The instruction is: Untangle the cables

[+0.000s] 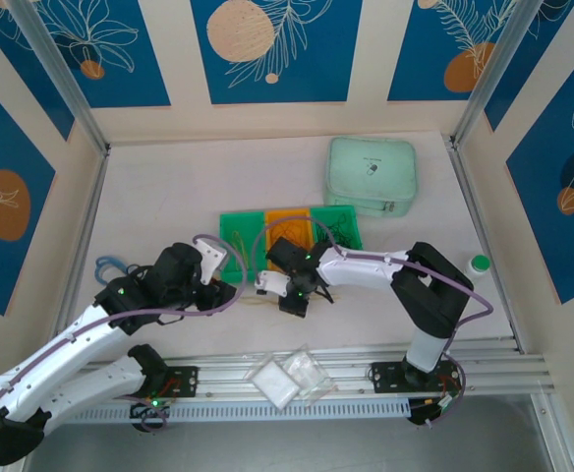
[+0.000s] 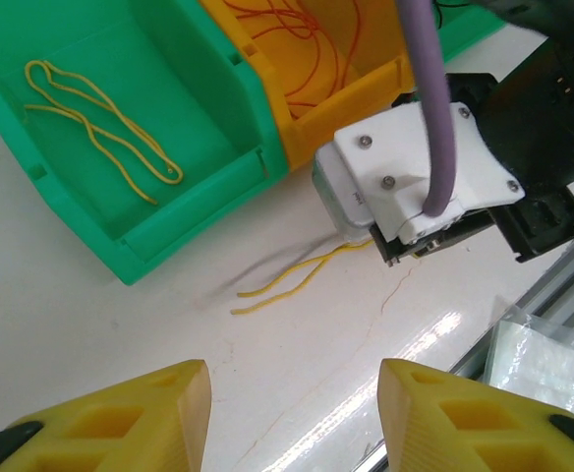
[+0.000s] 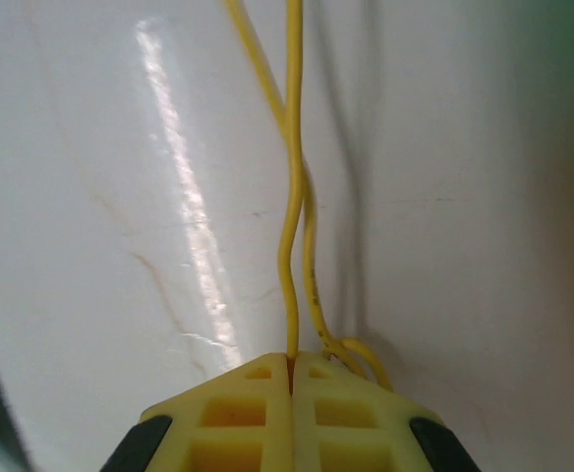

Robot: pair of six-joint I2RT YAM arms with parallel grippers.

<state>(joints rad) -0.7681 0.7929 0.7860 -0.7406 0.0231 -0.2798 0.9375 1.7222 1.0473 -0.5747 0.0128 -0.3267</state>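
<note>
so the right gripper [image 3: 290,362] is pinched shut on the yellow cable [image 3: 293,211], whose loose end runs straight out just beside the green bin [image 2: 197,222] toward the spread-open left gripper [image 2: 295,401]

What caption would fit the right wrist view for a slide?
Right claw shut on a yellow cable whose two strands lie along the white table.

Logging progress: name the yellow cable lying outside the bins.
The cable on the table, pinched by the right gripper; the other cable lies in the green bin.
</note>
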